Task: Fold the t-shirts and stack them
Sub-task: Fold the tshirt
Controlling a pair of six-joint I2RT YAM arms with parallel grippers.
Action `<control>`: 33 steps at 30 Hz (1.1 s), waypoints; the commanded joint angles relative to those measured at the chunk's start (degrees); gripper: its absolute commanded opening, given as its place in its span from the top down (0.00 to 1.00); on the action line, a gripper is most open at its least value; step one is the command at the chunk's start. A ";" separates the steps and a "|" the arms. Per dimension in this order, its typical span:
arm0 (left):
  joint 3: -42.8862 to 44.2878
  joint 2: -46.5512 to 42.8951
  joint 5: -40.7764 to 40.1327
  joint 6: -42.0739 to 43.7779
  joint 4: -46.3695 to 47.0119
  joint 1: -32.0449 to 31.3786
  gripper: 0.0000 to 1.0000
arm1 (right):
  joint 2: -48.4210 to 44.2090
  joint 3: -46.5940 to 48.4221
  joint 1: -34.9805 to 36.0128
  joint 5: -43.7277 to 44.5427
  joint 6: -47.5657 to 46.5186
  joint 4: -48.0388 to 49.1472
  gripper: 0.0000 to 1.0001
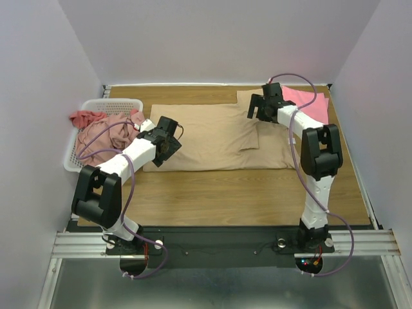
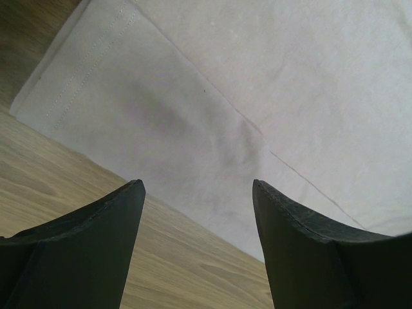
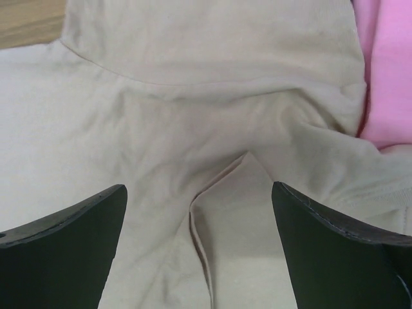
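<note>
A large tan t-shirt [image 1: 212, 135] lies spread across the middle of the wooden table. A bright pink t-shirt [image 1: 302, 98] lies at the back right, partly under the right arm. Dusty-pink and salmon-red t-shirts [image 1: 103, 132] are heaped in the white basket [image 1: 119, 104]. My left gripper [image 1: 168, 147] hangs open over the tan shirt's near-left hem [image 2: 96, 96], nothing between its fingers. My right gripper [image 1: 255, 106] stands open above the tan shirt's back-right part, over a folded crease [image 3: 212, 187]. The pink cloth [image 3: 386, 71] shows at the right edge of the right wrist view.
The white mesh basket stands at the table's left edge. Pale grey walls close in on three sides. Bare wood [image 1: 244, 193] runs between the tan shirt and the arm bases.
</note>
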 commanded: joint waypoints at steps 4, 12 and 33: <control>-0.71 -2.45 -1.43 0.16 -0.42 -0.20 0.20 | -13.62 -9.54 0.48 -8.64 -1.04 1.67 0.00; -1.94 -3.24 -0.72 -0.01 -0.07 -0.46 0.20 | -20.16 -24.07 0.48 -15.68 5.38 3.24 0.00; -4.75 -7.11 -0.81 -0.63 0.64 -0.47 0.15 | -13.39 -24.17 0.83 -31.32 7.67 9.67 0.00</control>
